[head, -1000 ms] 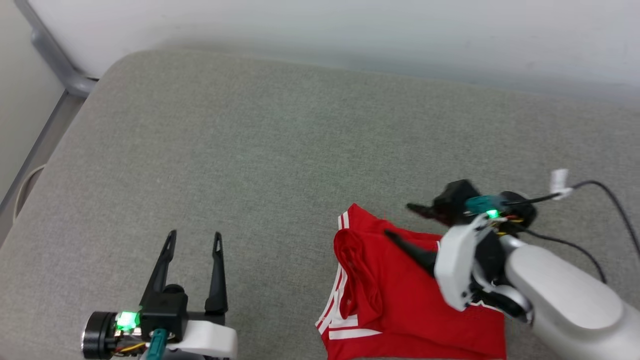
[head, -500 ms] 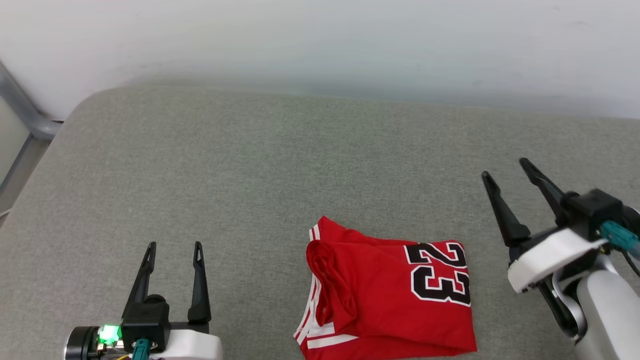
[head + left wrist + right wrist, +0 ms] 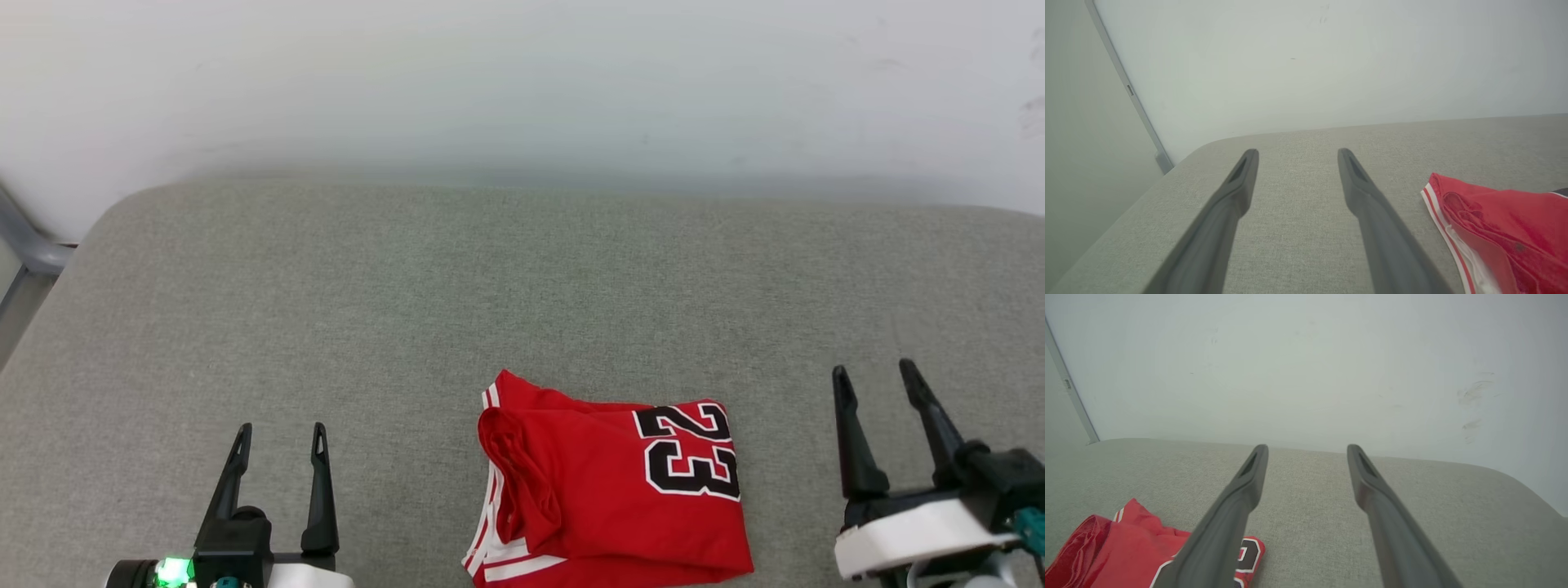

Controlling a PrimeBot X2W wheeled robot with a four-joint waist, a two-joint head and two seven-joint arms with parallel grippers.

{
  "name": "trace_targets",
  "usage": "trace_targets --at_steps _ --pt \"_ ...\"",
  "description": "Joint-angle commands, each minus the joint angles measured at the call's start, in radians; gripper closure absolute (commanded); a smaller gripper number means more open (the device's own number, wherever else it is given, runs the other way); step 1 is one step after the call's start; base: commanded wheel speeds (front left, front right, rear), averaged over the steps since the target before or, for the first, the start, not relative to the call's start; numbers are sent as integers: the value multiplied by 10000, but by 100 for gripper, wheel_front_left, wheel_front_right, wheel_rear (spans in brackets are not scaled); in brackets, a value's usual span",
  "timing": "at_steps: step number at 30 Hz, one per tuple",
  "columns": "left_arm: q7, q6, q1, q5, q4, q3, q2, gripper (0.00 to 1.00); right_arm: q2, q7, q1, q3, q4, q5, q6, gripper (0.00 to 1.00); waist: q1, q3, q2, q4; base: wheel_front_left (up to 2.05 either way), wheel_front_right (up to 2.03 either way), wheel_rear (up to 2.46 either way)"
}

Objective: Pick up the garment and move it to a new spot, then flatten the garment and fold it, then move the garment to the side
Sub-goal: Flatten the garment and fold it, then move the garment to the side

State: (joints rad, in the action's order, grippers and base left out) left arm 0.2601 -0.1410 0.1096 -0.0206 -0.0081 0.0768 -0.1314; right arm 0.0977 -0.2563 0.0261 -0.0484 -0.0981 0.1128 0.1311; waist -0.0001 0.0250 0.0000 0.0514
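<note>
The garment (image 3: 604, 498), a red jersey with white striped trim and a black "23", lies folded into a compact rectangle on the grey cushion at the bottom centre of the head view. Its left edge appears at the right of the left wrist view (image 3: 1498, 228), and its numbered corner sits at the lower left of the right wrist view (image 3: 1126, 547). My left gripper (image 3: 280, 433) stands open at the lower left, well apart from the jersey. My right gripper (image 3: 873, 371) stands open at the lower right, a short way off the jersey's right edge. Both hold nothing.
The grey padded surface (image 3: 408, 310) has a rounded far-left corner and runs back to a pale wall (image 3: 522, 82). A grey metal rail (image 3: 24, 245) runs down beside the left edge. Bare cushion lies all around the jersey.
My right gripper has lifted off the jersey and swung out to the right, fingers now pointing away. The camera has tilted, so the whole scene sits lower. The jersey lies released with its "23" uncovered.
</note>
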Motion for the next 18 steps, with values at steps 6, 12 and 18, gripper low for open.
trace_targets --at_steps 6,12,18 --pt "74 209 260 -14 16 61 -58 0 -341 -69 -969 -12 580 -38 -9 0 1 -221 0 -151 0 0 0" --pt "74 420 279 -85 -4 90 -82 0 -451 -76 -1435 -6 847 -11 -9 0 1 -294 0 -191 0 0 0" --pt "74 560 329 -145 54 61 -51 0 -496 -73 -1768 39 921 43 -9 0 1 -347 0 -220 0 0 0"
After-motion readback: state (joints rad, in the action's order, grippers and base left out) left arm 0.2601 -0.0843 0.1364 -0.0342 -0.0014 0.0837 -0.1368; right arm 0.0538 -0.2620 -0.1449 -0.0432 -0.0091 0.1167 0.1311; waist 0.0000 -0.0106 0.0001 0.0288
